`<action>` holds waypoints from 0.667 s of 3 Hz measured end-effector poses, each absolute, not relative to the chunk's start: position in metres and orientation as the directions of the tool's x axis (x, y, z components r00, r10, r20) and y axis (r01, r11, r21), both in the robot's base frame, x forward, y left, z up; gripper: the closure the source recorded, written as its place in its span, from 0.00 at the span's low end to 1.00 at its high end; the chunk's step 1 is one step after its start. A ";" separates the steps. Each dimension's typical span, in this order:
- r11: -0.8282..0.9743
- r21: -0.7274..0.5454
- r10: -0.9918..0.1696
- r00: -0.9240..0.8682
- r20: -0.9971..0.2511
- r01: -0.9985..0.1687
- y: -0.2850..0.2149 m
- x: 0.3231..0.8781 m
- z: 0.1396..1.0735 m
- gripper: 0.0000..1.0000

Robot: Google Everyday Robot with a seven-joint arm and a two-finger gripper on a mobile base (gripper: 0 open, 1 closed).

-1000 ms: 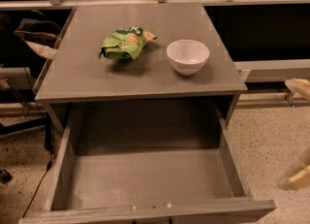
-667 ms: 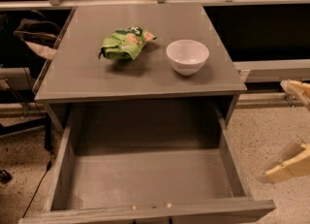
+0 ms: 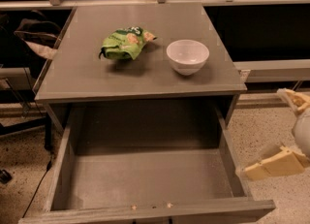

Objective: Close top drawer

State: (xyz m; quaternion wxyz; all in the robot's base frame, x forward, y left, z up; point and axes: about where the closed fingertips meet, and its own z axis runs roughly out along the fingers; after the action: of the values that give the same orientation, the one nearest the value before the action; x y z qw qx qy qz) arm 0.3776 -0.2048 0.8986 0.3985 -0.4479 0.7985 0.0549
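Note:
The top drawer (image 3: pixel 145 179) of the grey cabinet stands pulled far out toward the camera. It is deep, grey and empty inside. Only the top edge of its front panel (image 3: pixel 145 213) shows along the bottom of the view; the handle is hidden. My gripper (image 3: pixel 283 132) is at the right edge, beside the drawer's right wall and just outside it. Its two pale fingers (image 3: pixel 271 165) are spread wide apart and hold nothing.
On the cabinet top (image 3: pixel 77 72) lie a green snack bag (image 3: pixel 125 42) and a white bowl (image 3: pixel 187 56). A dark chair and bag (image 3: pixel 29 39) stand at the left. A cable (image 3: pixel 38 189) runs over the speckled floor. A railing (image 3: pixel 271 70) runs behind at the right.
My gripper has come further into view from the right edge, moving left toward the drawer's right side. The drawer, bag and bowl have not moved.

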 end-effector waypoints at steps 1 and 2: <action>0.638 -0.231 -0.636 -0.333 -0.696 -0.735 -0.205 0.363 0.889 0.00; 0.676 -0.182 -0.598 -0.388 -0.701 -0.714 -0.206 0.344 0.880 0.00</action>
State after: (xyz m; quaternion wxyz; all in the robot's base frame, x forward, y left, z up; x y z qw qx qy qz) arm 0.3436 -0.2061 0.8798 0.3871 -0.3953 0.8296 0.0749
